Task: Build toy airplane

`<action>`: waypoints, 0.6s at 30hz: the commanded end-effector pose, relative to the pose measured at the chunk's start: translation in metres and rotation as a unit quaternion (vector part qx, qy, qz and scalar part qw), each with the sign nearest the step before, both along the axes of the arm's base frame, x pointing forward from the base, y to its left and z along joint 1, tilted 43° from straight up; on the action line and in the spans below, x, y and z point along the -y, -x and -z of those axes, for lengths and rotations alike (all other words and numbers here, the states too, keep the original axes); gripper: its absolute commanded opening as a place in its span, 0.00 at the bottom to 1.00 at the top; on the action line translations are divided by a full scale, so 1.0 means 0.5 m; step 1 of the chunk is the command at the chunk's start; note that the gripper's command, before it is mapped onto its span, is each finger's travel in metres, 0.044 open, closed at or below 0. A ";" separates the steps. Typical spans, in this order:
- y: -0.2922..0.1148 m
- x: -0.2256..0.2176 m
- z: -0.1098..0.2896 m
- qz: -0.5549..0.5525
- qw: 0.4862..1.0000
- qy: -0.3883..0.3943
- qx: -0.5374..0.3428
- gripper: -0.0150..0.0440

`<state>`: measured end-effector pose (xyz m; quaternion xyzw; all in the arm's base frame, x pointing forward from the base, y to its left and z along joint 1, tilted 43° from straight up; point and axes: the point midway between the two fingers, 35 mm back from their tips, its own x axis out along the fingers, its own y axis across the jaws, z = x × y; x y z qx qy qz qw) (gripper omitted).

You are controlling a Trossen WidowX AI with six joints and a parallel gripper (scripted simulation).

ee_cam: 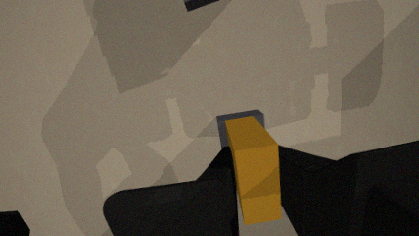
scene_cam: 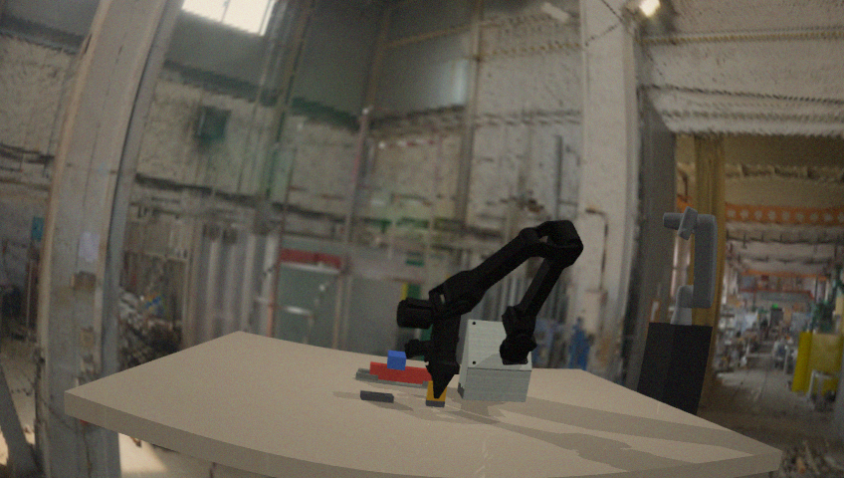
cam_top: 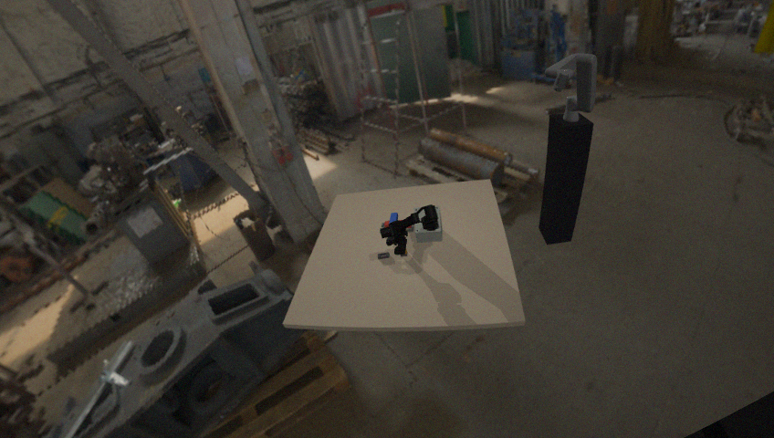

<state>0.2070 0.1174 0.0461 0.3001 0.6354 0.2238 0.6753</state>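
My gripper points straight down at the table, and its black fingers are shut on both sides of the orange tail fin. The fin stands in a small dark grey holder on the table. The red fuselage lies in the grey jig just behind the gripper. The blue wing sits on top of the fuselage.
A small dark grey block lies on the table left of the fin. The arm's light grey base box stands right of it. A black post with a grey robot arm stands beyond the table.
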 end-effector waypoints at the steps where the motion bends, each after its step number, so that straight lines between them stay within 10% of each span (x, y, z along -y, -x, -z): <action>1: 0.000 0.001 0.002 0.001 1.000 0.002 -0.001 0.30; 18: -0.002 0.050 -0.039 -0.002 1.000 0.011 -0.004 0.25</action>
